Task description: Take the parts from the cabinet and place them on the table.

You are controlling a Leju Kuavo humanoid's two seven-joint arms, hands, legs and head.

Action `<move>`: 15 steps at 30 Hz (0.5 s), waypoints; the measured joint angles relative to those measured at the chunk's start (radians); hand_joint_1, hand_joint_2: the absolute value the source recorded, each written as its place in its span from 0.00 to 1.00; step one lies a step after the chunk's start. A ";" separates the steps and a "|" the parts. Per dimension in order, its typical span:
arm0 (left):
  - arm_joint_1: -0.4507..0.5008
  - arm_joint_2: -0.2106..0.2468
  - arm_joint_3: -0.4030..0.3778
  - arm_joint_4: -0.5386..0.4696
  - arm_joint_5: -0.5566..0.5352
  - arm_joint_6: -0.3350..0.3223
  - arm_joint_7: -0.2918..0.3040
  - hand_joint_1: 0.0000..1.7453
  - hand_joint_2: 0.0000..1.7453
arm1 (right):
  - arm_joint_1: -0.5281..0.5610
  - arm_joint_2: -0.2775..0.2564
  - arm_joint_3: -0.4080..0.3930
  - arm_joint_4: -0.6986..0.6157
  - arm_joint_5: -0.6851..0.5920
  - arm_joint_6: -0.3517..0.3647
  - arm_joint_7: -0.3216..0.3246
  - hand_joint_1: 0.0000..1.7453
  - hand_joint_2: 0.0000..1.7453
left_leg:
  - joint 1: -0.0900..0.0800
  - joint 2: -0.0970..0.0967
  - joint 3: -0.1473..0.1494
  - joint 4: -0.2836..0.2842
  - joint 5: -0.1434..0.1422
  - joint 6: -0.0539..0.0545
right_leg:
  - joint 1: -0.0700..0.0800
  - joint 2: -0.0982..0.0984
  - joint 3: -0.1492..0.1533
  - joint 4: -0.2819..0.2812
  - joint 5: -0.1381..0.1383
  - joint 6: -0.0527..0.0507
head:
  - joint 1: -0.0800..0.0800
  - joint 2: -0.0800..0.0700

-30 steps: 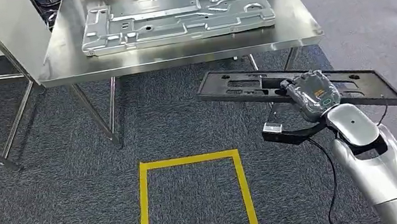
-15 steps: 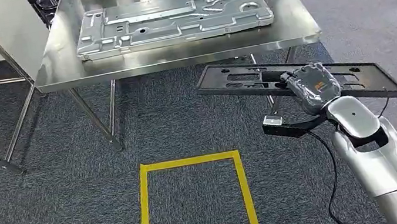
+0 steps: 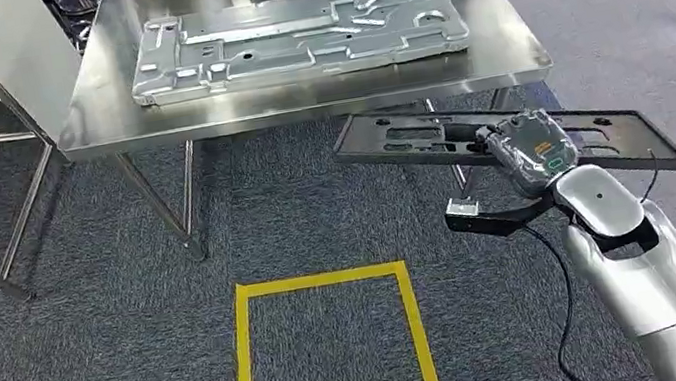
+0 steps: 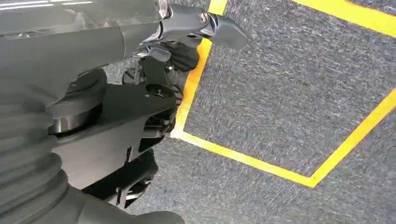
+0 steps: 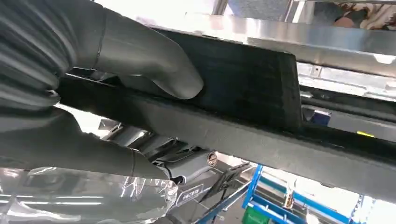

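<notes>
Now carrying the black tray toward the table
Right hand grips it; left hand grasp unclear; the 12 o'clock table edge could snag it.

The right arm is silver, built of smooth rounded segments with a dark gap at the joint. A black cable loops beside it. The right hand wears a clear, shiny cover over grey, with an orange-and-green label; its thumb is thick and grey.
</notes>
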 joint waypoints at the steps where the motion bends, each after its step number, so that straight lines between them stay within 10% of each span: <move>1: -0.001 0.000 0.000 0.000 0.000 0.000 0.000 0.00 1.00 | 0.000 -0.002 0.000 0.000 0.000 0.000 0.000 1.00 1.00 | 0.000 0.000 0.001 0.000 -0.001 0.003 | -0.002 0.000 -0.039 0.077 -0.038 0.004 | 0.000 0.000; 4: 0.000 0.000 0.000 0.000 0.000 0.000 0.000 0.00 1.00 | 0.008 -0.004 0.000 0.001 0.000 0.000 0.000 1.00 1.00 | 0.000 0.000 0.002 0.002 -0.006 0.004 | -0.007 -0.001 -0.147 0.265 -0.090 0.014 | 0.000 0.000; 8: 0.000 0.000 0.000 0.000 0.000 0.000 0.000 0.00 1.00 | 0.006 -0.006 0.000 0.000 0.000 0.000 0.000 1.00 1.00 | 0.001 -0.002 0.017 0.010 -0.023 -0.007 | -0.014 -0.004 -0.035 -0.001 0.076 0.014 | 0.000 0.000; 15: -0.003 0.000 0.000 0.000 0.000 0.000 0.000 0.00 1.00 | 0.003 -0.006 0.000 0.000 -0.001 0.001 0.002 1.00 1.00 | -0.003 0.001 0.006 0.053 -0.065 -0.046 | -0.012 -0.002 -0.007 -0.050 0.060 -0.027 | -0.003 0.000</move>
